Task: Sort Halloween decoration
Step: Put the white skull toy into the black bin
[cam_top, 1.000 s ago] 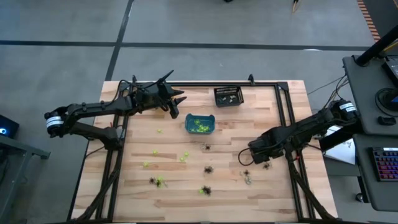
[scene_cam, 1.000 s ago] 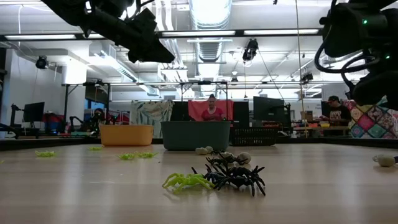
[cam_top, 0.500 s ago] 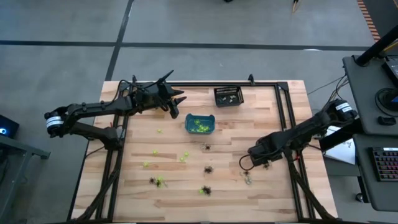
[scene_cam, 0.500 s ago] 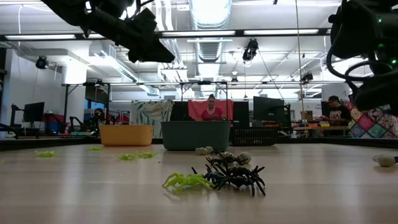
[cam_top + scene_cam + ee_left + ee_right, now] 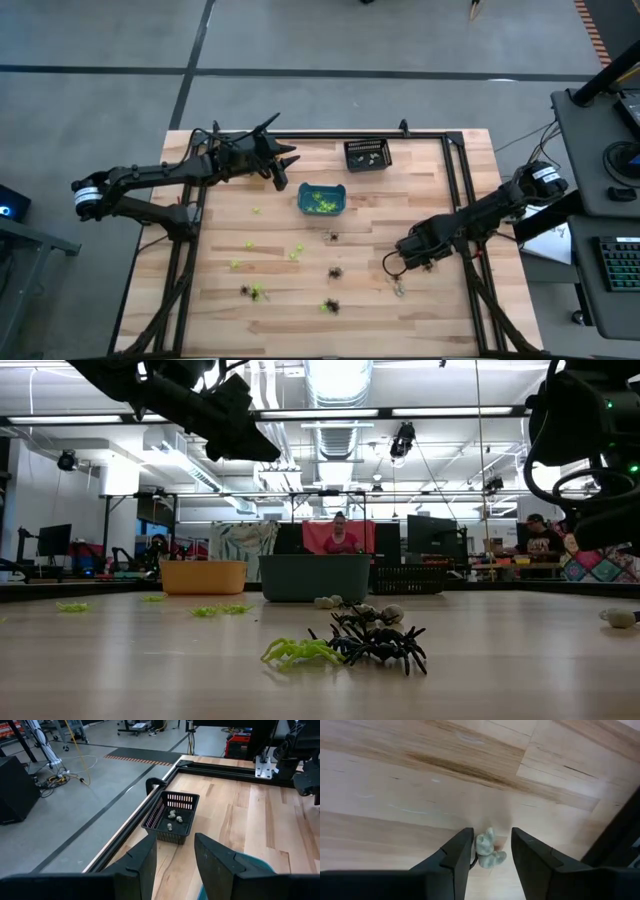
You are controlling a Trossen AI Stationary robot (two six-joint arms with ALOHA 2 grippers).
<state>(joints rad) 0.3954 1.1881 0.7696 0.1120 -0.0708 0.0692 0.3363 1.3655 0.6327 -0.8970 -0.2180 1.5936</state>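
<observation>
Straddling a pale grey-white trinket (image 5: pixel 486 852) with spread fingers, the right gripper (image 5: pixel 487 855) is dropping low over the table (image 5: pixel 420 190), having slid toward the near edge over the past second (a pickup looks imminent). Its arm is reaching in from the right, while the left gripper (image 5: pixel 172 857), fingers apart, is hovering near the teal bin (image 5: pixel 322 200).
</observation>
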